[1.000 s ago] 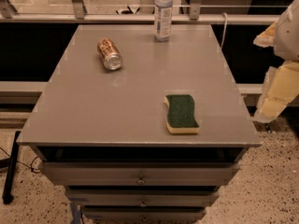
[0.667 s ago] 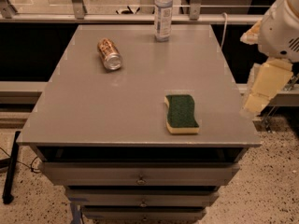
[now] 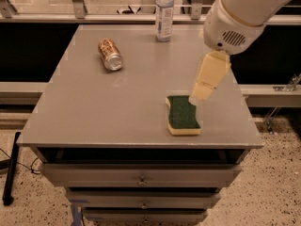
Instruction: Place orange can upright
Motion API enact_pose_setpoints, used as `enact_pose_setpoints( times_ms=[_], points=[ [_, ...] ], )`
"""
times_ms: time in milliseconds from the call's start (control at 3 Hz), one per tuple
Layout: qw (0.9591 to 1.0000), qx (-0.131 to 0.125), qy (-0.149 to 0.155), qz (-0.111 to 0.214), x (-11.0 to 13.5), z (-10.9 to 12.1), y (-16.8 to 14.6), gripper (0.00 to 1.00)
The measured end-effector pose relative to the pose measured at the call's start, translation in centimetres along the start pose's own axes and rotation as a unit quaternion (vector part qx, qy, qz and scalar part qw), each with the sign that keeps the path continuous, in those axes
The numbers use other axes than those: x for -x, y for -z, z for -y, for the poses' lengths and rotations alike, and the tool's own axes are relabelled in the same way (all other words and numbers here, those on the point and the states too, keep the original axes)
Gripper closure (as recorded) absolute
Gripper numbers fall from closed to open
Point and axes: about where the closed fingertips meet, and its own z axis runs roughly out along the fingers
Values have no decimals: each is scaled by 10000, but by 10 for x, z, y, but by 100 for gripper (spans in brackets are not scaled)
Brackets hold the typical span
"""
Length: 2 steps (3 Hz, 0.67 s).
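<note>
The orange can (image 3: 109,54) lies on its side on the grey table (image 3: 108,107), at the back left, with its silver end facing the front. My gripper (image 3: 202,86) hangs from the white arm (image 3: 240,13) over the right part of the table, high above the far right corner of a sponge. It is well to the right of the can and holds nothing that I can see.
A green and yellow sponge (image 3: 183,115) lies flat at the front right of the table. A clear plastic bottle (image 3: 164,13) stands upright at the back edge. Drawers (image 3: 141,175) sit under the tabletop. A rail runs behind the table.
The arm has swung left from beyond the table's right edge to over the table, and the gripper now hangs above the sponge. The can, bottle and sponge have not moved.
</note>
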Motion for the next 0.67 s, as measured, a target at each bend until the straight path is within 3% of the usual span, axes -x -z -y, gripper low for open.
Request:
enact_pose_setpoints(
  times_ms=[333,667],
  points=[
    [9996,135,-114,202,52,1,-24,0],
    [9996,127,-119,209,53,1,-24,0]
  ],
)
